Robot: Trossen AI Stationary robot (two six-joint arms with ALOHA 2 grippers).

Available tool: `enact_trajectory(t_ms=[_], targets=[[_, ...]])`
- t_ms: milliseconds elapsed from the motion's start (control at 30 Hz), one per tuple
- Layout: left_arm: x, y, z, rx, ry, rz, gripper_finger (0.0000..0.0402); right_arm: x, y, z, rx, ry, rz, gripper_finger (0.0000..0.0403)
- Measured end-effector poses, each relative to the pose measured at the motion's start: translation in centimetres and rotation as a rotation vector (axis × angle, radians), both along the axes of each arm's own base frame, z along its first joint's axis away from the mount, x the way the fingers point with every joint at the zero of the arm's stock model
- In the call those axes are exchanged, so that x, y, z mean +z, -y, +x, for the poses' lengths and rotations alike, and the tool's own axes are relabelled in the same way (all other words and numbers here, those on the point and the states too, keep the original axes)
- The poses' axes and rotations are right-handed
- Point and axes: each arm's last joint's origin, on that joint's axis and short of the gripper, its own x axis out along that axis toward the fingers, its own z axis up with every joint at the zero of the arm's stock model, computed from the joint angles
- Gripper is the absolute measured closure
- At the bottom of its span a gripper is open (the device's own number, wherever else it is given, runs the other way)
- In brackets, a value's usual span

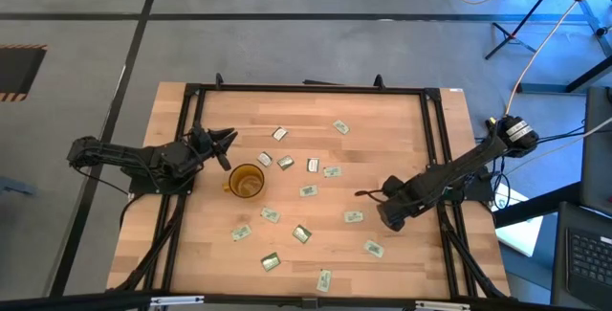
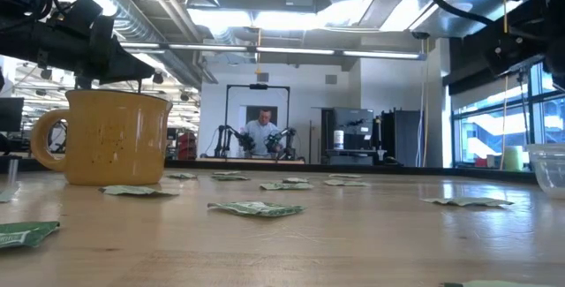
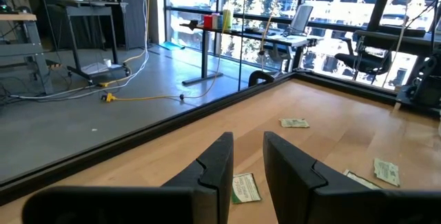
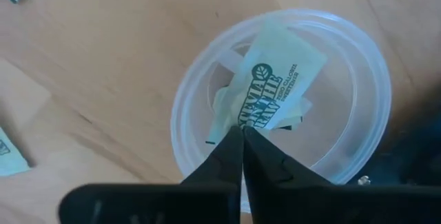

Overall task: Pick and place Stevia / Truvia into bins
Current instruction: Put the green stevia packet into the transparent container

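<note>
Several green and white Stevia sachets (image 1: pixel 308 190) lie flat, scattered over the wooden table. The amber mug (image 1: pixel 246 181) stands upright left of centre, its handle toward the left edge; it looms large in the low view (image 2: pixel 110 137). My left gripper (image 1: pixel 226 144) hovers just beyond the mug's far-left side, open and empty (image 3: pixel 248 162). My right gripper (image 4: pixel 242 133) is directly over the clear cup (image 4: pixel 344 65), shut on one sachet (image 4: pixel 275 86). More sachets lie inside the cup. In the high view the right gripper (image 1: pixel 387 211) hides that cup. My right gripper pinches one Stevia sachet between its two fingertips by the end of its short edge (image 4: pixel 247 122). The fingers come from above, pointing down into the clear cup's mouth. The sachet hangs below them inside the rim; whether its far end rests on the sachets beneath, I cannot tell.
A black frame (image 1: pixel 306 89) runs along the table's far edge and both sides. Sachets lie on the bare wood between mug and right arm, with more toward the near edge (image 1: pixel 324 279). A person stands at another robot station (image 2: pixel 262 128) far behind the table.
</note>
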Motion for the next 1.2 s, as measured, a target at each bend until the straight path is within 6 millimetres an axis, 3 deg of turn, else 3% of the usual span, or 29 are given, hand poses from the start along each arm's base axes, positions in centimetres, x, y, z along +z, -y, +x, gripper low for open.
enact_trajectory(t_ms=[400,500,700,933,1200], targets=[[0.0,0.0,0.0,0.0,0.0,0.0,0.0327,0.7,-0.2,0.4,-0.048,0.016,0.017,0.0327],[0.0,0.0,0.0,0.0,0.0,0.0,0.0327,1.8,-1.0,1.7,-0.024,0.122,0.078,0.0323],[0.0,0.0,0.0,-0.001,0.0,0.0,0.0327,3.6,-3.5,4.4,0.199,0.414,0.226,0.0323],[0.0,0.0,0.0,-0.001,0.0,0.0,0.0327,1.7,-5.9,5.2,0.291,0.436,0.245,0.0322],[0.0,0.0,0.0,0.0,0.0,0.0,0.0327,-0.7,-7.8,5.5,0.207,0.376,0.275,0.0322]])
